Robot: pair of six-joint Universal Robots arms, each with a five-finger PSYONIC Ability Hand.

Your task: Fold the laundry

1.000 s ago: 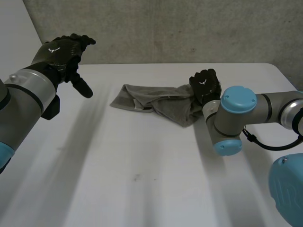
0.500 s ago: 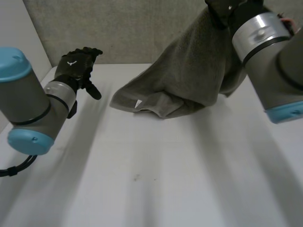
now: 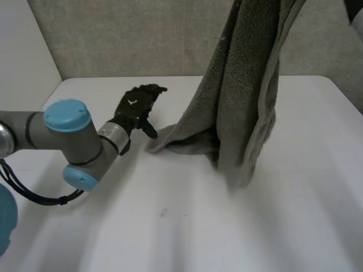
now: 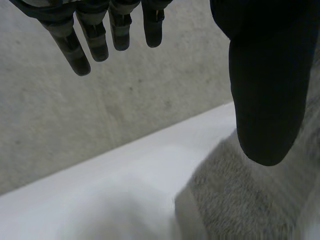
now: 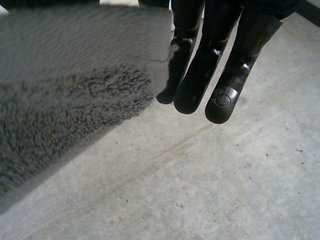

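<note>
- Head view: the towel (image 3: 249, 102) hangs in a long upright drape, with its lower end bunched on the table (image 3: 187, 226). The left hand (image 3: 136, 107) sits low, just beside the towel's trailing corner. Its fingers are relaxed and it holds nothing.
- Left wrist view: I see the fingers straight and the thumb set well apart from them, poised over that same corner of the towel with no cloth between them.
- Right wrist view: the right hand (image 5: 210, 60) has the towel's upper edge. The cloth is taken in on the palm side of nearly straight fingers, and I read this as a pinch.
- Risk: so shallow a pinch may slip under the weight of the towel. The drape hangs doubled on itself, so I could take two layers at the corner and set a skewed fold.
- Surface and room: the white table is smooth around the towel, and a rough grey wall (image 3: 113, 39) stands behind the towel.
</note>
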